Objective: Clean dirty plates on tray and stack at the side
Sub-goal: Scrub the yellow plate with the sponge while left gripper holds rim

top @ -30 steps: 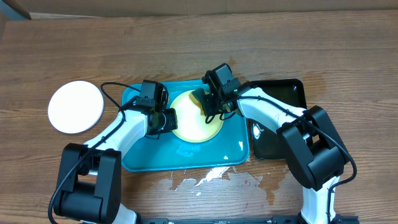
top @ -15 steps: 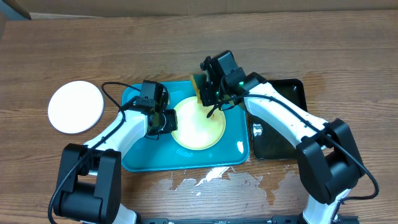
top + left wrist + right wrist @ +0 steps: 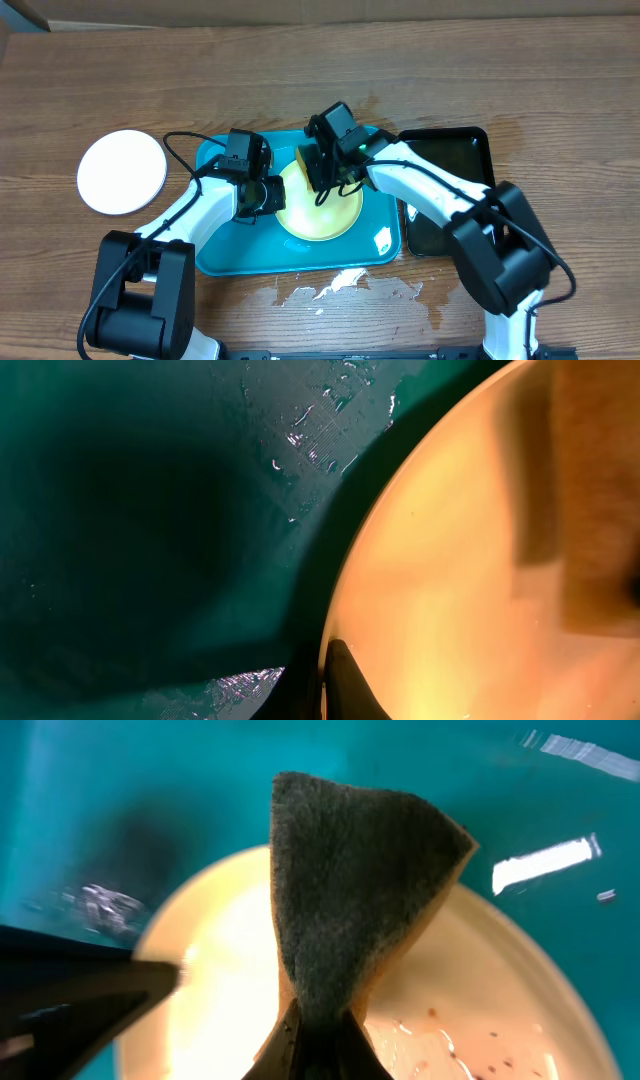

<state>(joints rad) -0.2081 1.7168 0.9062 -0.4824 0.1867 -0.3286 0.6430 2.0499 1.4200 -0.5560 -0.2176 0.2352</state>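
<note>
Pale yellow plate point(image 3: 322, 208) sits in the wet turquoise tray point(image 3: 225, 255) on the wooden table point(image 3: 150, 80). White plate point(image 3: 122, 171) lies well left. Left gripper point(image 3: 270, 195) pinches the yellow rim; right gripper point(image 3: 318, 172), angled down, clamps a sponge point(image 3: 350, 890).

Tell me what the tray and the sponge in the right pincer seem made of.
Tray: likely plastic, glossy; wet highlights glint on its turquoise surface. Sponge: looks like soft yellow foam with a coarse dark-green scouring face, pinched to a fold.
</note>
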